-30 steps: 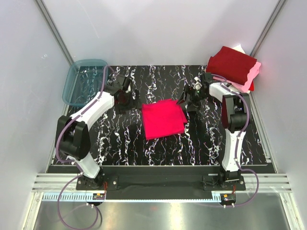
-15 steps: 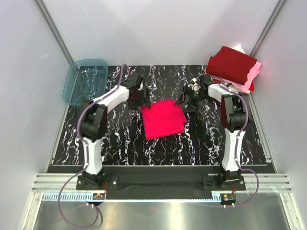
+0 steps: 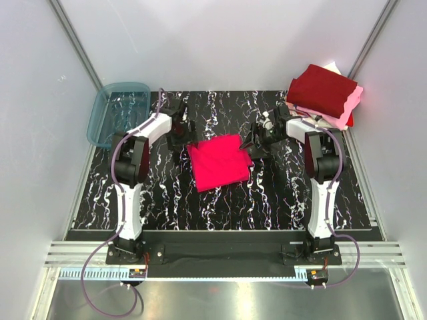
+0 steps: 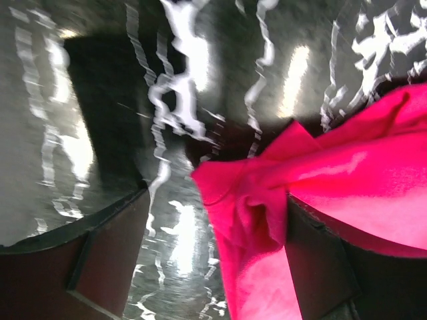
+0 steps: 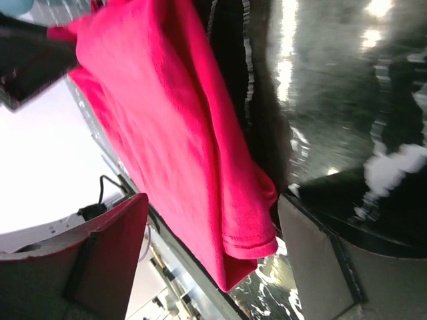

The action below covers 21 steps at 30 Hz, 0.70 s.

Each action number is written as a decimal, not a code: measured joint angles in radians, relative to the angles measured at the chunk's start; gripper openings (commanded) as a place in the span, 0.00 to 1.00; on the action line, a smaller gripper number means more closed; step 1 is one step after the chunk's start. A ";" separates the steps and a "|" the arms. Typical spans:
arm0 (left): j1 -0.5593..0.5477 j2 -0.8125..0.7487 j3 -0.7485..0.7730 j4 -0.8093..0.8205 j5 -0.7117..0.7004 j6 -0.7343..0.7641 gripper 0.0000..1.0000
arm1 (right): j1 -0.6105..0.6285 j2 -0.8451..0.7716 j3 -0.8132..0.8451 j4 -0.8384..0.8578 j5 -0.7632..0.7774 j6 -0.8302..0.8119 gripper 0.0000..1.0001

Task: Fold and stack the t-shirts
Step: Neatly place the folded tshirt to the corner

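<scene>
A folded bright pinkish-red t-shirt point(image 3: 217, 163) lies flat in the middle of the black marbled table point(image 3: 220, 207). My left gripper point(image 3: 179, 137) is at its far left corner. In the left wrist view the jaws point(image 4: 213, 260) stand open, and a bunched shirt corner point(image 4: 260, 213) lies between them against the right finger. My right gripper point(image 3: 255, 142) is at the far right corner. Its jaws point(image 5: 213, 260) stand open around the hemmed shirt corner point(image 5: 240, 227). A stack with a dark maroon shirt point(image 3: 322, 90) on top of a pale pink one point(image 3: 351, 107) sits at the back right.
A translucent blue-grey tub point(image 3: 119, 113) stands at the back left corner. A bit of white cloth point(image 3: 331, 67) shows behind the stack. White walls close in both sides and the back. The arm bases stand at the near edge.
My left arm has come down to the shirt's far left corner. The shirt has shifted slightly left and turned a little. My right gripper has edged left with it.
</scene>
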State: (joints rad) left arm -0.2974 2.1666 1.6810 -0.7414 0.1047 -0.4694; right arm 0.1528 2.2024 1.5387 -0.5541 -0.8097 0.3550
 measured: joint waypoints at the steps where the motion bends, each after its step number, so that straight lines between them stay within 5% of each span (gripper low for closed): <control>1: 0.008 0.000 0.000 0.004 0.003 0.003 0.84 | 0.005 0.004 0.000 0.003 -0.008 0.002 0.85; 7: 0.020 0.000 -0.006 0.024 0.033 0.019 0.84 | 0.069 0.047 0.061 -0.015 -0.026 0.011 0.82; 11: 0.035 0.000 -0.013 0.057 0.082 0.029 0.84 | 0.135 0.103 0.150 -0.040 -0.016 0.018 0.70; 15: 0.048 0.000 -0.016 0.069 0.124 0.030 0.84 | 0.169 0.163 0.212 -0.059 -0.009 0.024 0.32; 16: 0.051 0.000 -0.017 0.075 0.132 0.030 0.84 | 0.172 0.177 0.219 -0.065 -0.018 0.028 0.16; 19: 0.053 0.000 -0.018 0.086 0.143 0.032 0.85 | 0.169 0.198 0.225 -0.074 -0.037 0.042 0.00; 21: 0.053 0.000 -0.018 0.086 0.144 0.033 0.88 | 0.168 0.199 0.225 -0.071 -0.042 0.048 0.00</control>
State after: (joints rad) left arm -0.2440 2.1662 1.6627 -0.6556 0.2489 -0.4366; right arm 0.3206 2.4012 1.7641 -0.6250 -0.8513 0.4026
